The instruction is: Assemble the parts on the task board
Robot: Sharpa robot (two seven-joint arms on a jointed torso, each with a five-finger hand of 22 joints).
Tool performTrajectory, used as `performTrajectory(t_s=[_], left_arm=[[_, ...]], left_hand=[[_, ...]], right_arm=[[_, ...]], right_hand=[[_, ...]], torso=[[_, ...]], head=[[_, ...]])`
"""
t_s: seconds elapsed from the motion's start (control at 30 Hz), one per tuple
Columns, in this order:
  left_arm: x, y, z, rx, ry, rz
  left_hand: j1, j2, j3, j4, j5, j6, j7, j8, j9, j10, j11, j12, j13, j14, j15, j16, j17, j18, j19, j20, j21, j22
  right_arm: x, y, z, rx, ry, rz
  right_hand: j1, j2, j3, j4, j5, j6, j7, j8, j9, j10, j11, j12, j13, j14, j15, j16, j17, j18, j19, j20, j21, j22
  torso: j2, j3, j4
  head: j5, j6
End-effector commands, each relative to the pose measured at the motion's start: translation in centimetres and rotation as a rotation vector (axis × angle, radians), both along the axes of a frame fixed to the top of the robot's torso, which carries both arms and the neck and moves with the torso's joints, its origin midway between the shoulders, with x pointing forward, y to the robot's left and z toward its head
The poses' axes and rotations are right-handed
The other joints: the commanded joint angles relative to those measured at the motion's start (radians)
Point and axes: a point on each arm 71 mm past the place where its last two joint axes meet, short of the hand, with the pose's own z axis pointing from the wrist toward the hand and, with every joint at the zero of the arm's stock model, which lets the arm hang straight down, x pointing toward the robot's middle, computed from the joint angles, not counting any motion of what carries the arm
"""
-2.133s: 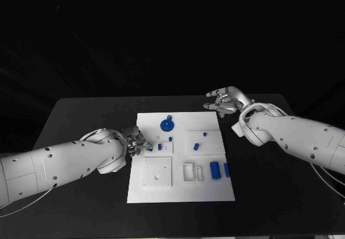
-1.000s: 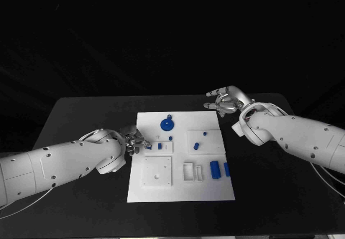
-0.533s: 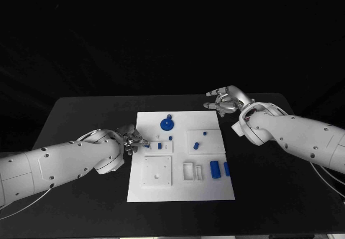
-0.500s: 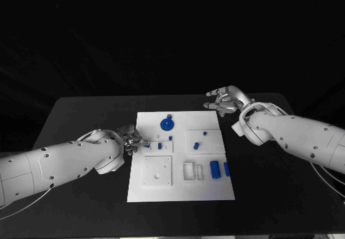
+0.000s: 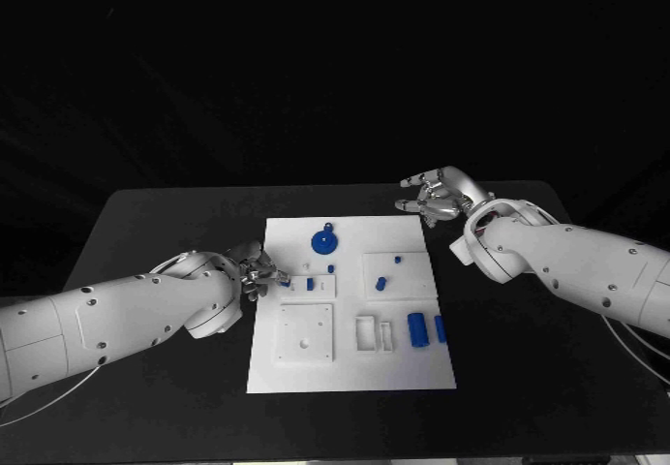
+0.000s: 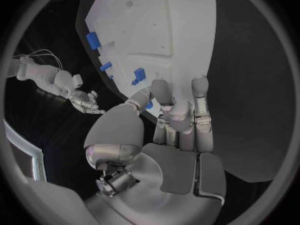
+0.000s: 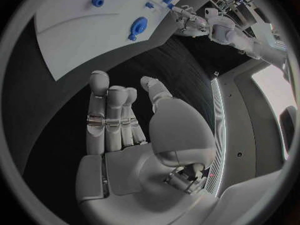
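The white task board (image 5: 350,373) lies in the middle of the black table. My left hand (image 5: 256,271) is at its left edge. In the left wrist view, thumb and a finger of that hand (image 6: 169,120) pinch a small blue part (image 6: 149,105), close over the board (image 6: 181,30). The same part (image 5: 285,284) shows at the fingertips beside a small white block. My right hand (image 5: 440,199) hovers off the board's far right corner; its fingers (image 7: 109,115) are stretched out with nothing in them.
A blue round disc (image 5: 324,240) lies near the board's far edge. Two blue cylinders (image 5: 416,329) lie at the near right. Small blue pegs (image 5: 380,284) stand in a raised white plate. A square white plate (image 5: 305,334) sits near left.
My left hand has crept a little farther and leftward along the board's edge, the small blue part moving with it. The right hand has stayed still.
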Motion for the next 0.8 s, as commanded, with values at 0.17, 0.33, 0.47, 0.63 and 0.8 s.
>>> performTrajectory(t_s=[0.17,0.33,0.47,0.63,0.8], left_arm=[[-0.48,-0.81,-0.55,0.002,0.031,-0.024],[-0.62,-1.06,-0.54,-0.001,0.033,-0.032],[-0.68,-1.14,-0.53,-0.002,0.032,-0.034],[-0.69,-1.15,-0.55,0.002,0.035,-0.037],[-0.71,-1.15,-0.61,0.009,0.042,-0.043]], left_hand=[[0.034,0.026,0.000,0.008,-0.002,0.277,-0.117,0.000,-0.002,0.013,-0.041,-0.004,-0.001,0.004,-0.004,0.000,-0.002,0.005,0.003,0.003,0.005,0.018],[0.036,0.025,0.000,0.007,-0.003,0.276,-0.117,0.000,-0.001,0.013,-0.041,-0.003,-0.001,0.004,-0.004,0.000,-0.003,0.004,0.003,0.002,0.005,0.018],[0.036,0.025,0.000,0.007,-0.003,0.276,-0.117,0.000,-0.001,0.013,-0.041,-0.003,-0.001,0.004,-0.004,0.000,-0.003,0.004,0.003,0.002,0.005,0.018],[0.038,0.024,-0.001,0.008,-0.003,0.276,-0.117,0.000,-0.001,0.013,-0.042,-0.004,-0.001,0.004,-0.005,0.000,-0.003,0.004,0.003,0.002,0.005,0.018],[0.040,0.023,-0.001,0.007,-0.004,0.276,-0.117,0.000,-0.001,0.013,-0.041,-0.004,-0.002,0.004,-0.005,-0.001,-0.003,0.004,0.003,0.002,0.005,0.018]], right_arm=[[-0.05,0.21,-0.03,-0.002,0.002,0.018],[-0.05,0.19,-0.03,-0.002,0.002,0.017],[-0.05,0.18,-0.03,-0.002,0.002,0.017],[-0.06,0.17,-0.03,-0.002,0.002,0.017],[-0.06,0.14,-0.02,-0.002,0.002,0.017]], right_hand=[[-0.011,-0.002,0.007,0.000,0.005,0.007,0.001,-0.001,0.001,0.001,-0.006,0.001,0.001,0.003,-0.003,0.001,0.001,0.008,0.035,0.000,0.003,0.035],[-0.011,-0.002,0.007,0.000,0.005,0.007,0.001,-0.001,0.001,0.001,-0.006,0.001,0.001,0.003,-0.003,0.001,0.001,0.008,0.035,0.000,0.003,0.035],[-0.011,-0.002,0.007,0.000,0.005,0.007,0.001,-0.001,0.001,0.001,-0.006,0.001,0.001,0.003,-0.003,0.001,0.001,0.008,0.035,0.000,0.003,0.035],[-0.011,-0.002,0.007,0.000,0.005,0.007,0.001,-0.001,0.001,0.001,-0.006,0.001,0.001,0.003,-0.003,0.001,0.001,0.008,0.035,0.000,0.003,0.035],[-0.011,-0.002,0.007,0.000,0.005,0.007,0.001,-0.001,0.001,0.001,-0.006,0.001,0.001,0.003,-0.003,0.001,0.001,0.008,0.035,0.000,0.003,0.035]], torso=[[0.000,0.0000,-0.0002],[0.001,-0.0003,0.0000],[0.000,-0.0004,0.0005],[0.000,-0.0005,0.0002],[0.000,-0.0007,0.0010]], head=[[-0.002,0.001],[-0.003,0.001],[-0.004,0.000],[-0.004,-0.001],[-0.005,-0.002]])
